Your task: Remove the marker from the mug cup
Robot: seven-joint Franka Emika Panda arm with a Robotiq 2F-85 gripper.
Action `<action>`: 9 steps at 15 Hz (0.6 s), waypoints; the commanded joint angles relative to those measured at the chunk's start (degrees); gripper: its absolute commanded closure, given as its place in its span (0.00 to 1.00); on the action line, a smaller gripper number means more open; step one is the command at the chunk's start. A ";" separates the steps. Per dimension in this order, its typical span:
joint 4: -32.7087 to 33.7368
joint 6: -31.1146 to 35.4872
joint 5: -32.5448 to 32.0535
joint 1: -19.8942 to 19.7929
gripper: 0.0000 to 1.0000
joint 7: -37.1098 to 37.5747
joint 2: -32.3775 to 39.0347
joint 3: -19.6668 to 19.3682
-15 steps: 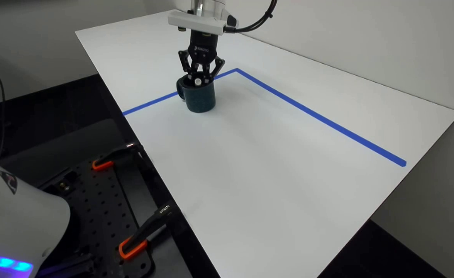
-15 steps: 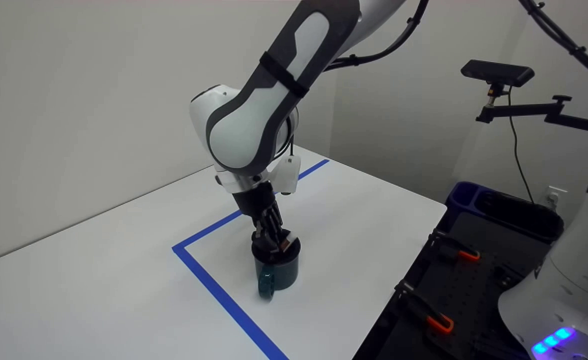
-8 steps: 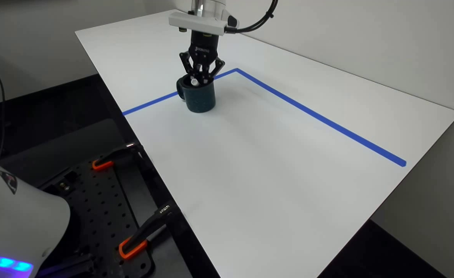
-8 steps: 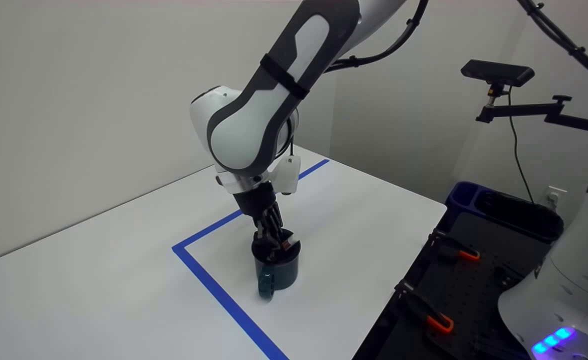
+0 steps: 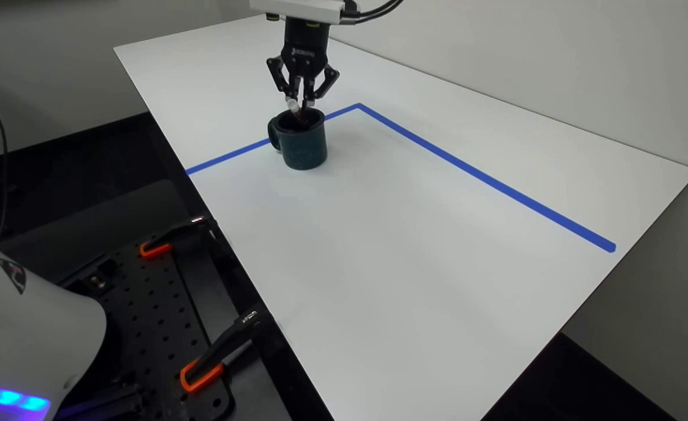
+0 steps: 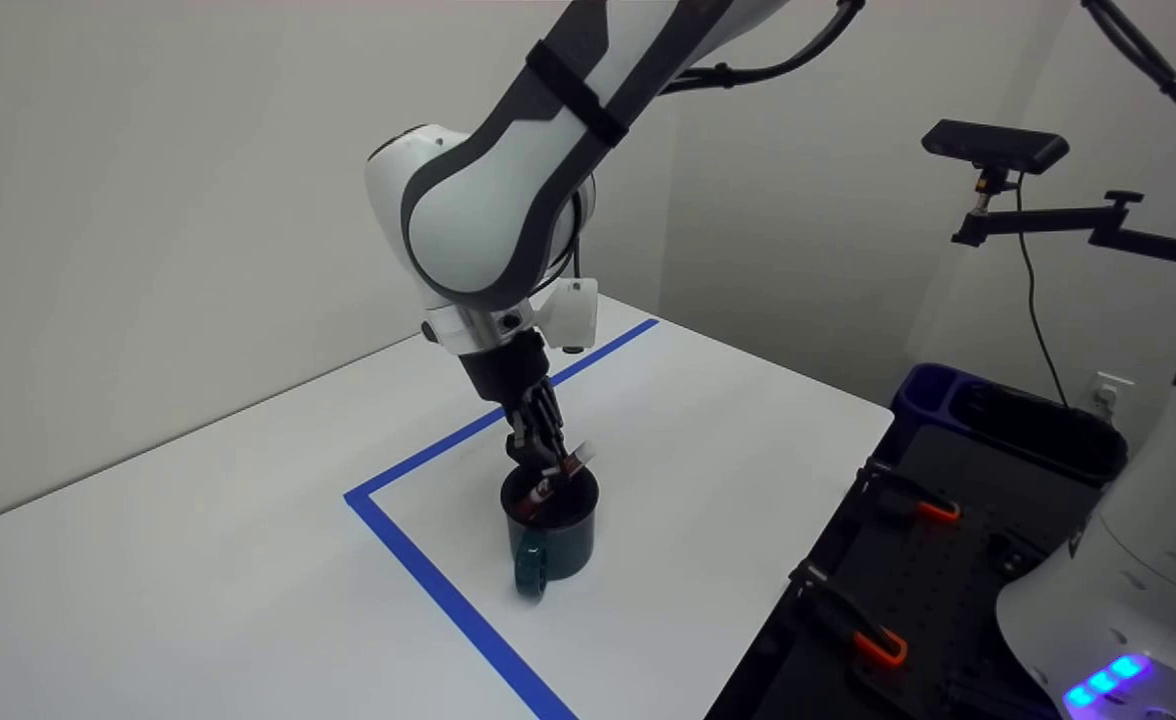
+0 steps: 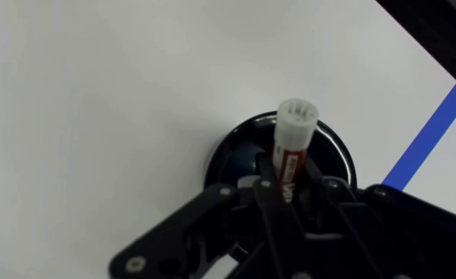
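Note:
The dark teal mug (image 5: 303, 147) stands upright on the white table, its handle at the side. It also shows in an exterior view (image 6: 562, 548) and from above in the wrist view (image 7: 234, 162). The marker (image 7: 295, 130) has a whitish end and a red-and-white label. My gripper (image 5: 301, 104) is shut on it just above the mug's mouth; the fingers stand on both sides of it. The marker (image 6: 580, 458) is tilted, its whitish end up and out past the fingers, its lower part inside the mug's mouth. Its lower tip is hard to make out.
Blue tape lines (image 5: 467, 166) run across the white table (image 5: 391, 280) near the mug. Black clamps with orange ends (image 5: 202, 374) grip the near table edge beside the robot base (image 5: 22, 327). A wall (image 6: 198, 200) rises behind the table.
My gripper has risen from inside the mug to above its rim. The marker has come up with it and more of it shows. The mug has stayed almost in place.

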 commanded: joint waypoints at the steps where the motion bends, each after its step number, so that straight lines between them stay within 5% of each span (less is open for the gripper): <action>1: -2.98 -4.06 -1.07 -0.18 0.95 -2.18 -5.93 0.34; 5: -7.22 -2.39 -0.09 -1.56 0.95 -2.17 -12.18 -0.32; 9: -12.79 7.45 3.88 -4.82 0.95 -0.04 -16.36 -2.85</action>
